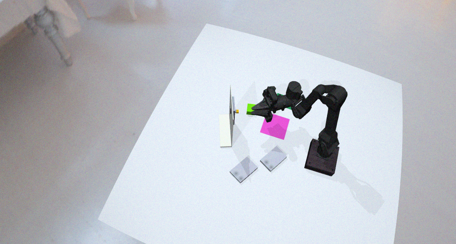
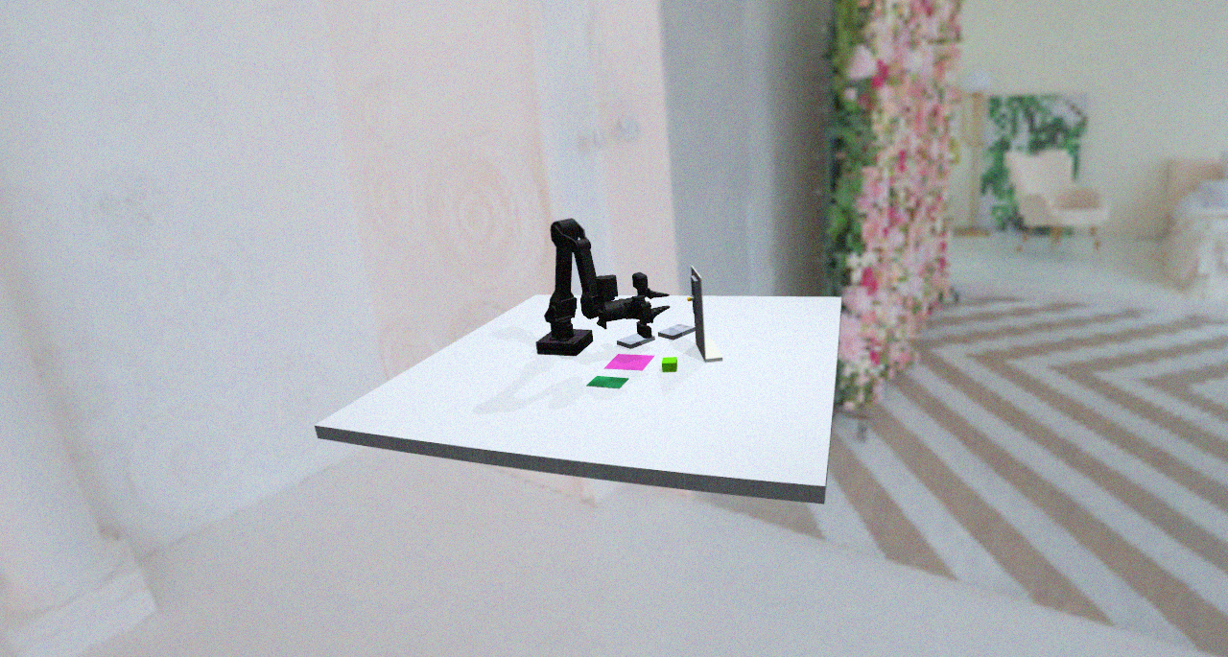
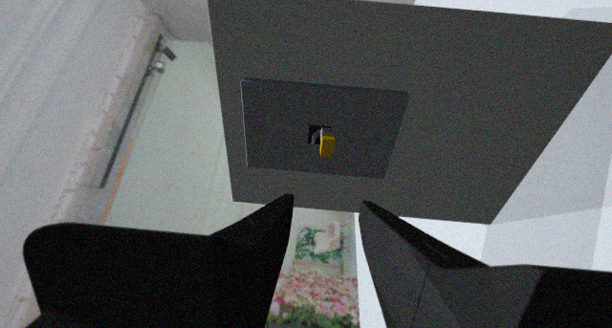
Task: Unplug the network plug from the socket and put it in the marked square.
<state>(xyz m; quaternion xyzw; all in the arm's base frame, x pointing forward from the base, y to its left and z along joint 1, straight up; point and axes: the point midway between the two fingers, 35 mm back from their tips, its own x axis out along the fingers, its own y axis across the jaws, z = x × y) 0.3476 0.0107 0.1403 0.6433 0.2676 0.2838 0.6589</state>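
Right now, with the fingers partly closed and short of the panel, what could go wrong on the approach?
The gripper holds nothing, and its narrow gap sits below the yellow plug in the wrist view; it may miss the tab and hit the upright panel. The green cube lies under the fingers and could get bumped. Tab position is too small to judge.
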